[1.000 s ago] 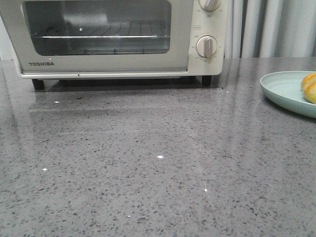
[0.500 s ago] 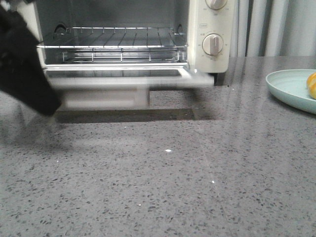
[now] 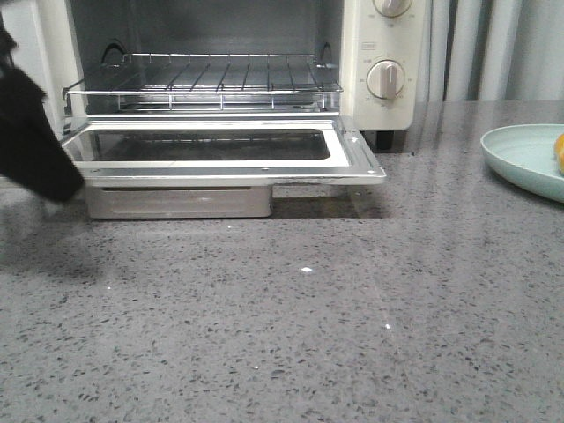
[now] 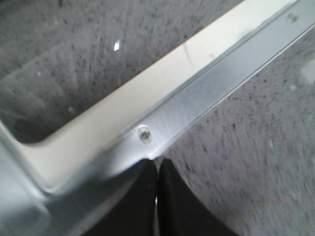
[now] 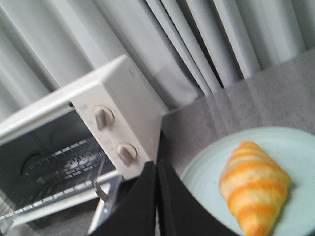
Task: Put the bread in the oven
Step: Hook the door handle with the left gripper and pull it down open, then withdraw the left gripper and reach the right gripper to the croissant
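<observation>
Grey counter, oven door down, bread on plate, both arms' jaws clenched empty.

My left gripper is right up against the corner of the oven door. My two black fingers are pressed close together, maybe touching. The door has a cream edge, a shiny metal strip and one small screw. Grey speckled table lies beside it.

Speckled grey countertop, pale curtains
</observation>
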Tool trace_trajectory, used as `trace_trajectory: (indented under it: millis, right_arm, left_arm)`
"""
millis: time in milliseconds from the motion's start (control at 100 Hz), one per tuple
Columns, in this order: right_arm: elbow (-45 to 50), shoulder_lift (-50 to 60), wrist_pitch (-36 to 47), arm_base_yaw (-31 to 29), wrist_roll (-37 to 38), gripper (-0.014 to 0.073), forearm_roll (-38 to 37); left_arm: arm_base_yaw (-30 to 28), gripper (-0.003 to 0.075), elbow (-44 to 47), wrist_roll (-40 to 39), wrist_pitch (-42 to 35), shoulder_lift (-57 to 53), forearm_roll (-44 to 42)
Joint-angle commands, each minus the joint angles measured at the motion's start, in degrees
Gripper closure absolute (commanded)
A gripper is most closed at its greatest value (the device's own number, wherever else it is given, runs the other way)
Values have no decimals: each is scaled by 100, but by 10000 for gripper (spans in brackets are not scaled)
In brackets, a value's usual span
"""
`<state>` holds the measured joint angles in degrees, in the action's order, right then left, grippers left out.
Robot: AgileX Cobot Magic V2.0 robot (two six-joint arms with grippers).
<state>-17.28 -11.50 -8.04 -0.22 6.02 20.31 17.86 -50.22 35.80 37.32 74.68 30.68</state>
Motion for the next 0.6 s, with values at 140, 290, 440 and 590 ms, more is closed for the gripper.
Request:
trace_trajectory:
  millis: [140, 290, 440, 590]
  right_arm:
    - [-951, -191, 220, -34, -655, 661, 7]
    - [-1557, -724, -244, -34, -1084, 661, 7]
    - [-2342, -1938, -1426, -34, -1529, 661, -41]
    - [-3236, -3294, -2489, -34, -1527, 619, -347]
  left_arm:
    - [-81, 741, -391, -46, -969, -1477, 368]
    - [-81, 741, -391, -46, -769, -2503, 503]
    - [-81, 741, -391, -46, -443, -3542, 550]
    - [-81, 741, -369, -46, 123, -4119, 514]
